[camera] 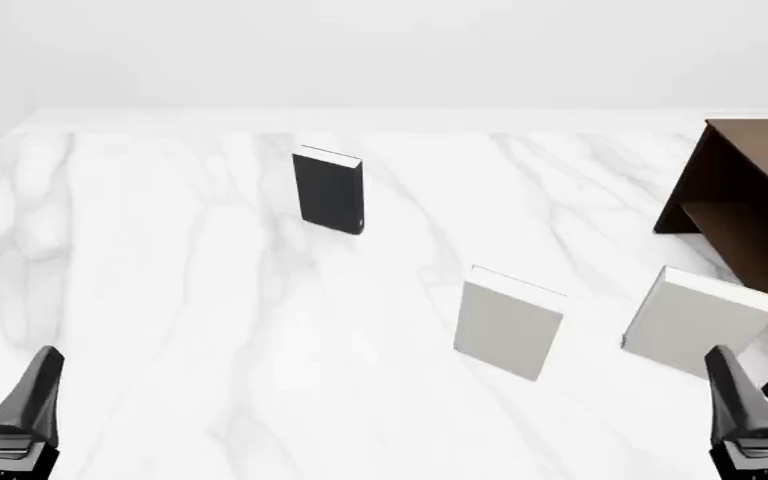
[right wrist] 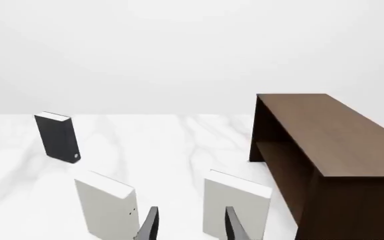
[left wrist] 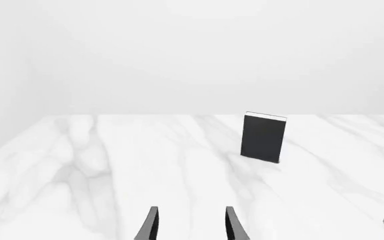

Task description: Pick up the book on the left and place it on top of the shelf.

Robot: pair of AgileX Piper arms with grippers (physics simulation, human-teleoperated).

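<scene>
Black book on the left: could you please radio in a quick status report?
Left gripper and right gripper open, empty, back from everything. Black book upright, untouched; shelf top bare. Two pale books near the shelf.

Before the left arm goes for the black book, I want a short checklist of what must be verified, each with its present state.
1. Black book stands upright on the marble table, apart from the other books: ok.
2. Left tool is open with nothing between its fingers: ok.
3. Path from the left tool to the black book is bare table: ok.
4. Shelf top is flat and carries nothing on the part in view: ok; its near right corner is cut off in every view: cannot tell.
5. The two pale books stand nearer than the line between the black book and the shelf, so the carry can pass behind them: ok for a low path.
6. Right tool is open and holds nothing: ok.
</scene>
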